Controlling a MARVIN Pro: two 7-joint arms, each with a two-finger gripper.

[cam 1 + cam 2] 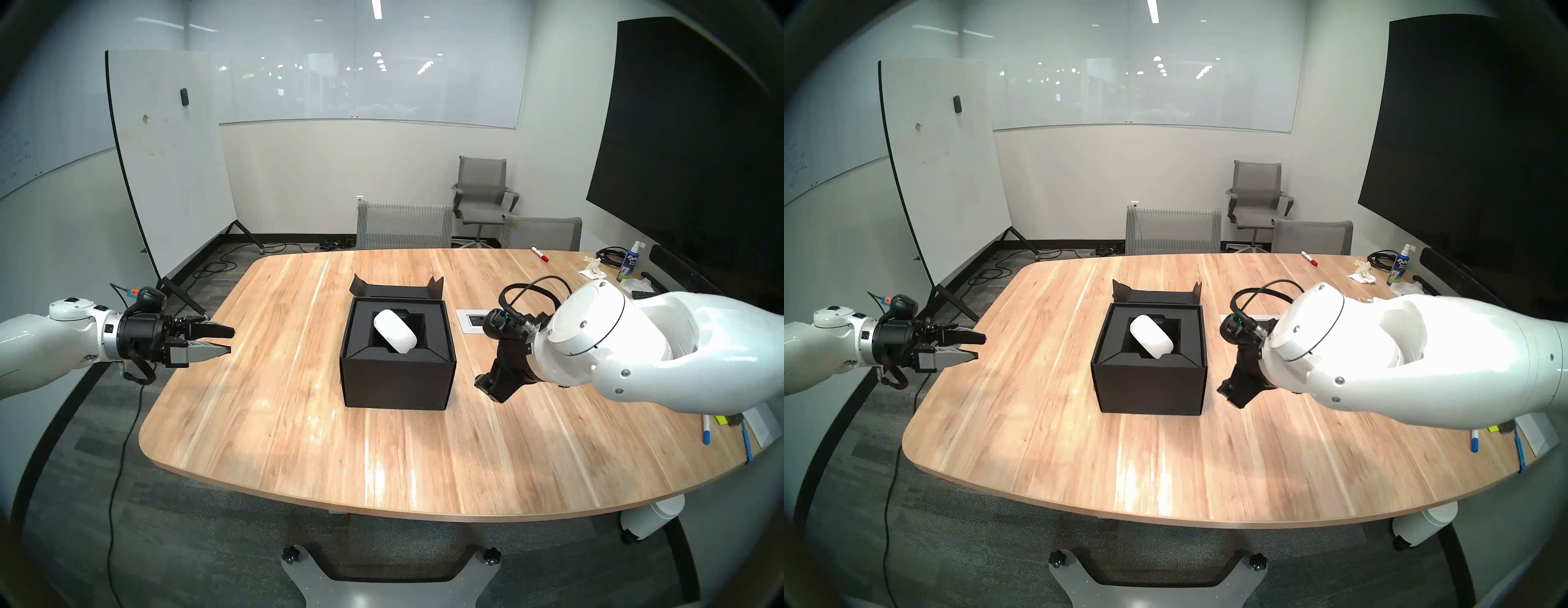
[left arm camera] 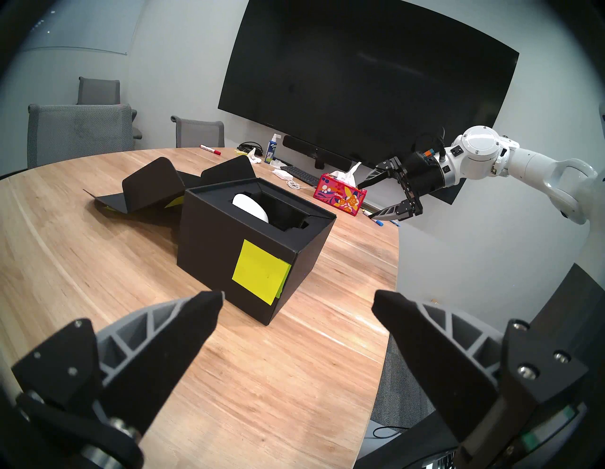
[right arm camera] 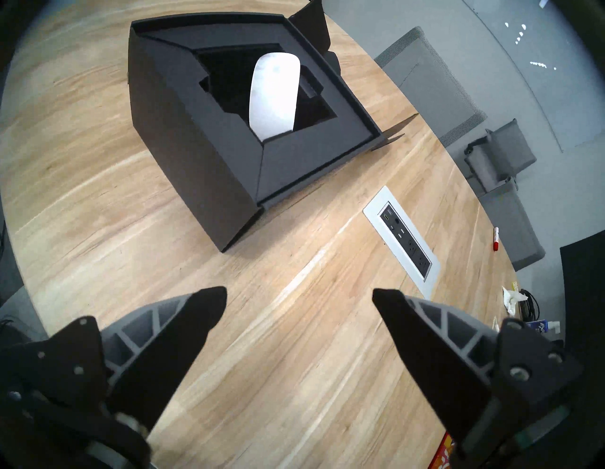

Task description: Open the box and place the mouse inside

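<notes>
The wooden table (image 1: 424,446) carried the box (image 1: 396,382) near its centre. The box was a matte black cube, standing upright with its hinged lid (image 1: 396,289) folded fully back and lying flat on the table behind it, its two side tabs pointing up. A neon yellow-green sticky note (image 2: 260,276) was stuck to one side wall of the box, as seen in the left wrist view. Inside the box sat a black insert (image 3: 314,144) with a recessed opening at its middle.

The mouse (image 1: 394,331) lay in that recess. It was a smooth, glossy white oval, tilted, with one end sunk into the opening and the other end raised above the insert rim. It was much smaller than the box.

The left gripper (image 1: 231,339) hung level over the table's left edge, well apart from the box, with its fingers spread wide and nothing between them. The right gripper (image 2: 368,199) hung above the table to the right of the box, angled downward, with its fingers likewise spread wide and empty.

A red floral tissue box (image 2: 340,199) stood on the far right part of the table.
</notes>
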